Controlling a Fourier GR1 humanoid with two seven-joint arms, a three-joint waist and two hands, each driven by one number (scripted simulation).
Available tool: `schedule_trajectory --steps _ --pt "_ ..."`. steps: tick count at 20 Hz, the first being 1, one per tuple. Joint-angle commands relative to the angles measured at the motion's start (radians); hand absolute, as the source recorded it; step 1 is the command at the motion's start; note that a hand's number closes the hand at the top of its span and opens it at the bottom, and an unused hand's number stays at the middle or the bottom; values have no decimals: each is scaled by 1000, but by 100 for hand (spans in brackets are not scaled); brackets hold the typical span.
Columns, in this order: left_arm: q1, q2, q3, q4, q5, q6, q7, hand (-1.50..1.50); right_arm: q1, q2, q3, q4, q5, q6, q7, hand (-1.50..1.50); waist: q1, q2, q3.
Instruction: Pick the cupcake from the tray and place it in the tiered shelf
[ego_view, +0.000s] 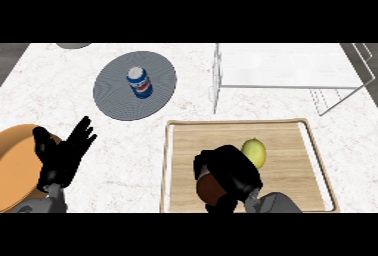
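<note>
Fingers (238, 172) of the right hand (230, 176) are curled round the cupcake (208, 190), brown bit peeking out under the palm, low on the wooden tray (238, 129) right next to a yellow-green fruit (254, 151). Left hand (63, 152) just rests open w/ fingers up at the left. IMO lift straight up so the fruit doesn't get nudged, then carry it over to the white tiered shelf (288, 67) at top right of the tabletop (133, 165), keeping it level.

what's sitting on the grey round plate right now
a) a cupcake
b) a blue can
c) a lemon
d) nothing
b: a blue can with a white top lies on the grey plate, while the yellow-green fruit sits on the wooden tray beside the right hand.
</note>
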Motion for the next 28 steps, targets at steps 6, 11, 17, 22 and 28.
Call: schedule_trajectory --steps 6,11,17,22,28 --pt "19 -1 13 23 4 -9 19 0 31 98 -146 -190 27 -84 272 150 -7 6 -6" --pt "7 -10 -1 15 -6 -6 36 0 -162 117 -182 -409 48 -30 485 150 -7 2 -7" --pt "-14 -14 7 1 1 -2 59 0 -340 118 -304 -588 46 115 715 150 -5 4 -6" --pt "-32 -34 15 94 -16 -11 -20 0 -527 100 -477 -593 -30 229 802 150 -8 7 -7" --pt "-1 3 34 14 19 -47 33 0 -782 5 -737 -375 -135 234 782 150 6 6 -7"
